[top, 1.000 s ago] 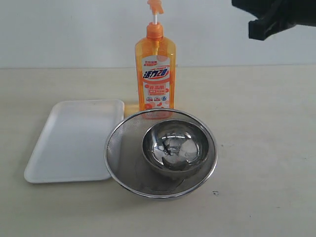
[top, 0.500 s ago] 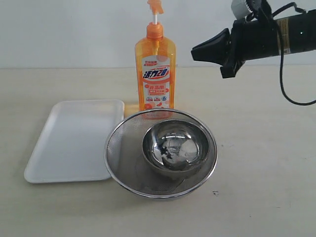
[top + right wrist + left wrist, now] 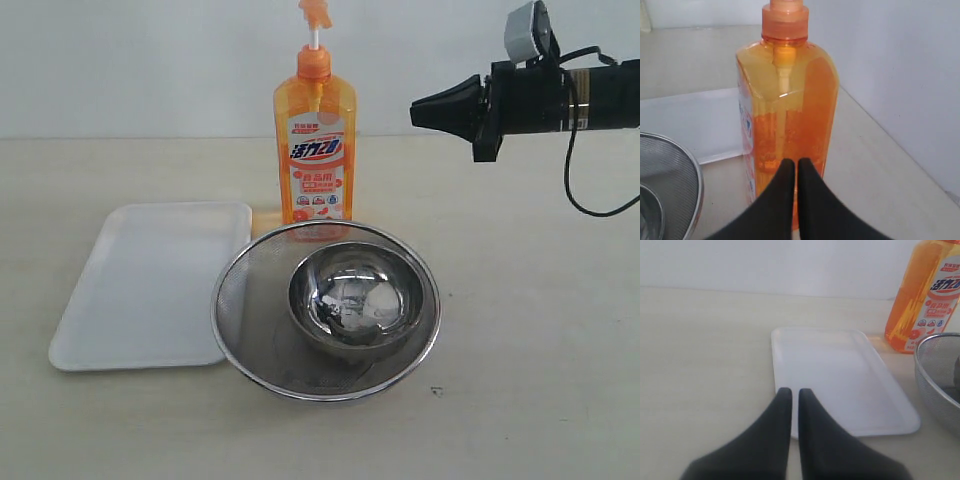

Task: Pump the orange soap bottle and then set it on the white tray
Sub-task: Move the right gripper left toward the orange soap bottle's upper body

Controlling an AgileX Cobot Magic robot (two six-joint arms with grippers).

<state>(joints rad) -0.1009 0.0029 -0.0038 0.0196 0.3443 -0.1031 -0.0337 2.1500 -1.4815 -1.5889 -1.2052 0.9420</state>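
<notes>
1. The left gripper (image 3: 794,391) appears only in its own wrist view. Its two black fingers are pressed together, holding nothing, well above the pale table (image 3: 700,365).
2. The white tray (image 3: 840,375) lies flat on the table directly ahead of that gripper, with its near rim lower than the fingertips.
3. Beyond the tray's far corner from the left gripper, the orange soap bottle (image 3: 315,150) stands upright on the table, not on the tray. Its pump head (image 3: 314,14) is raised on the white stem.
4. A round steel mesh sieve (image 3: 250,300) with a steel bowl (image 3: 357,295) inside sits in front of the bottle. In the exterior view its rim overlaps the tray's edge and hides the bottle's foot. The left wrist view shows that foot resting on the table beside the sieve's rim.
5. The right gripper (image 3: 414,108) hangs in the air, closed and empty. It points at the bottle's shoulder, with a clear gap between them.
6. In the right wrist view the bottle's unlabelled side fills the space ahead of the tips. The dip tube shows through the orange liquid, while the exterior view shows only the label there.
</notes>
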